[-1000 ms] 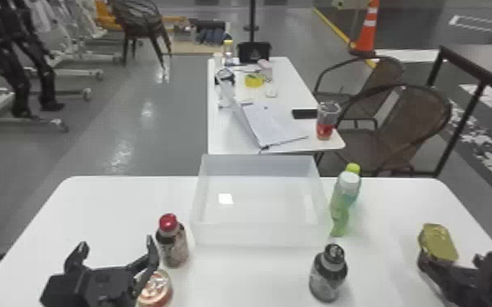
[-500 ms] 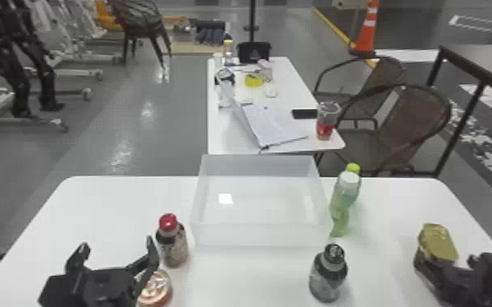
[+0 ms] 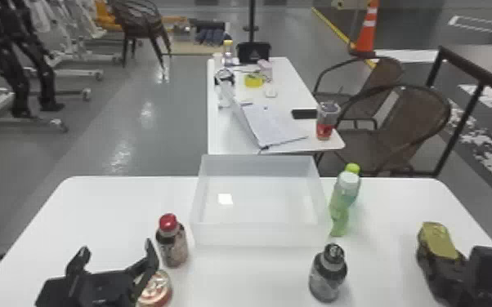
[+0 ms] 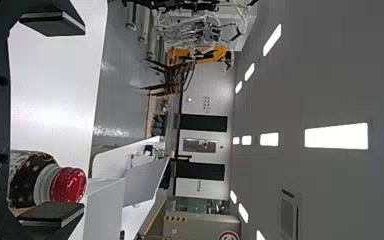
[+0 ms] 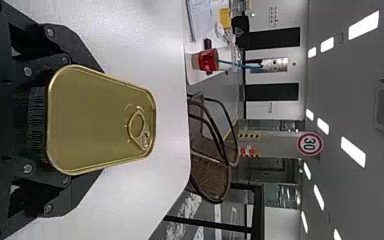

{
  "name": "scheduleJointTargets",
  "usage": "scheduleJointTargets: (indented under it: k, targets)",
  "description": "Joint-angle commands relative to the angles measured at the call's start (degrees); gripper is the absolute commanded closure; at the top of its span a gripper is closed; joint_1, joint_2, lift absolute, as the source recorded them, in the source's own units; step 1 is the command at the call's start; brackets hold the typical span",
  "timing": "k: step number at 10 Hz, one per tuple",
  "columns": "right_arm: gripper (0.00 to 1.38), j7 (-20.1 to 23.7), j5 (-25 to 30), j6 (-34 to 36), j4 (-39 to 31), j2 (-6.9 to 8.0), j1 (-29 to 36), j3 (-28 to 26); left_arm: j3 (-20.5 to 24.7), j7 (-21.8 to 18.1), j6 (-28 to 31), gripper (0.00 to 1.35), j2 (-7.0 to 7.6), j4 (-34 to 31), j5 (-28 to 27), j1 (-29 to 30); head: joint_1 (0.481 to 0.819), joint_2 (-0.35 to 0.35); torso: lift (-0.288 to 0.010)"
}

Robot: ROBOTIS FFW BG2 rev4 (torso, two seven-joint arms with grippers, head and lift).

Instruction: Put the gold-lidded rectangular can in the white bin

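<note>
At the right of the table in the head view, my right gripper point(image 3: 450, 261) has its fingers around the gold-lidded can point(image 3: 438, 240). In the right wrist view, the right gripper point(image 5: 97, 120) is closing on the gold-lidded can point(image 5: 100, 122); the lid with its pull ring faces the camera and hides the fingertips. The white bin point(image 3: 257, 234) stands at the table's middle, well to the left of the can. Parked at the front left is my left gripper point(image 3: 116, 247), open with nothing held; the left wrist view shows the left gripper point(image 4: 82, 119) with its fingers wide apart.
A dark bottle point(image 3: 328, 272) stands between bin and can, toward the front. A green bottle is close against the bin's right side. A red-capped bottle point(image 3: 171, 243) and a round can point(image 3: 156, 289) stand by the left gripper. Bare tabletop point(image 3: 384, 228) lies left of the can.
My right gripper has shifted slightly left and forward around the gold-lidded can, its left finger now farther along the can's side. The left arm has kept still.
</note>
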Motion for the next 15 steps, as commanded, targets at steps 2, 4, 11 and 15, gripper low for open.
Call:
scheduleJointTargets:
  k: [2,4,11,15]
  targets:
    - [1.05,0.06,-2.39,0.06,-5.44,1.14,2.67,0.09,0.13,-0.40,-0.11,0.07,-0.16,0.33,0.03,-0.06,0.549,0.000,-0.100]
    - [1.05,1.03,-8.10,2.87,-14.14,2.02,7.59,1.14,0.04,-0.40,-0.46,0.07,-0.16,0.95,0.12,-0.33,0.549,0.000,-0.100]
    - [1.05,1.03,-9.95,30.47,-60.28,5.98,20.60,5.01,-0.75,-0.49,-0.19,0.07,0.26,1.74,1.09,-1.12,0.549,0.000,-0.100]
    - [1.05,-4.95,-12.94,44.62,-72.15,4.74,15.50,13.80,-1.36,-0.49,0.16,0.07,0.70,2.26,1.44,-1.91,0.549,0.000,-0.100]
